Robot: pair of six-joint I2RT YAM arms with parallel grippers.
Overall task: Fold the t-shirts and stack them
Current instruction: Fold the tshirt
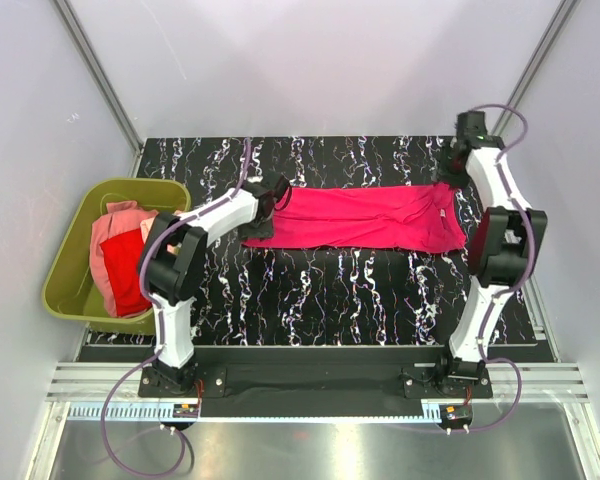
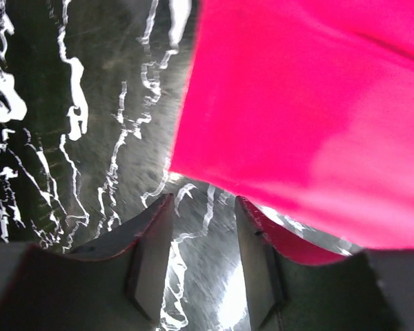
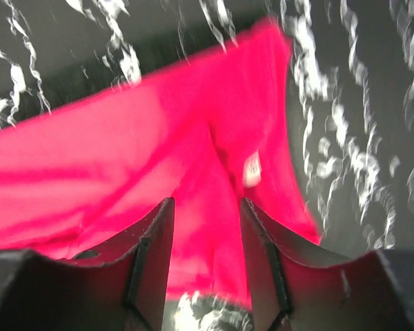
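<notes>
a: top view first. where is the cloth?
b: the magenta shirt (image 1: 365,217) lies flat in a long band across the middle of the bench (image 1: 310,290), left to right. the red shirt (image 1: 128,268) and a salmon shirt (image 1: 110,225) sit heaped in the olive tub (image 1: 68,280) at the bench's left end.
a: and the arms?
b: the left arm (image 1: 215,215) rises from its base, bends at the elbow and reaches right and away, with its wrist low at the magenta shirt's left end. the right arm (image 1: 500,190) stands taller. its elbow is folded over the bench's right edge, its forearm leans away, and its wrist turns down by the shirt's far right corner.
a: left wrist view?
b: the left jaws stand parted. there is bare bench between the two fingers (image 2: 152,255) and nothing gripped. the magenta shirt's edge runs just beyond the tips, with one tip at the hem. touching or not, i can't tell.
a: right wrist view?
b: blurred. the right jaws are spread about as wide, poised over the magenta shirt, which fills the gap between the fingers (image 3: 155,255). a small white label (image 3: 252,169) shows on the cloth just past the tips. no fold is pinched between them that i can see.
</notes>
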